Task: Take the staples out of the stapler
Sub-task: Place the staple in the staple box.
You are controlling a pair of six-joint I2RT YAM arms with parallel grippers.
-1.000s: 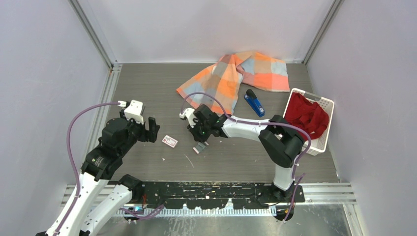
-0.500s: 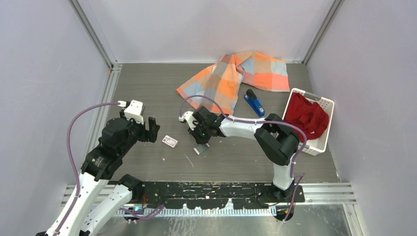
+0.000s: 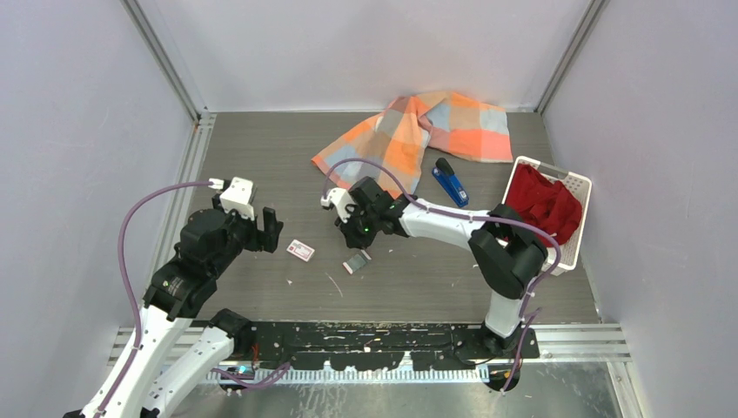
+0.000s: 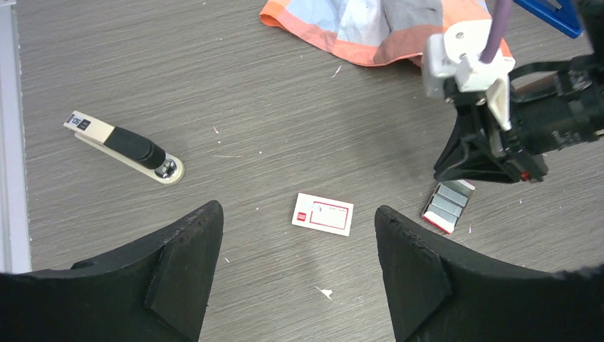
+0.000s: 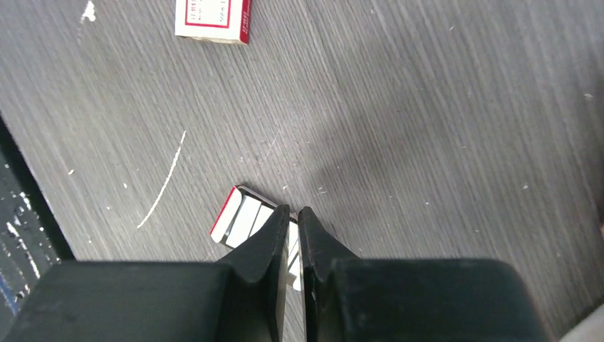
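Looking out from the bases, I see my left gripper (image 4: 298,209) spread wide and empty above one white-and-red packet (image 4: 323,214). Just right of that, my right gripper (image 5: 292,210) has its fingers pressed together, pinching nothing, tips close over one red-edged tray (image 4: 431,217) holding the staples (image 4: 450,203). I count about three silver strips, partly hidden. I judge them light, slippery and apt to snap at the joins, best nipped across their narrow sides. Farther back lies one blue stapler (image 3: 451,183), well apart from both grippers, beside one checked cloth (image 3: 409,131). It is probably light and rigid, best gripped across its slim body. One white basket (image 3: 557,170) stands right of it.
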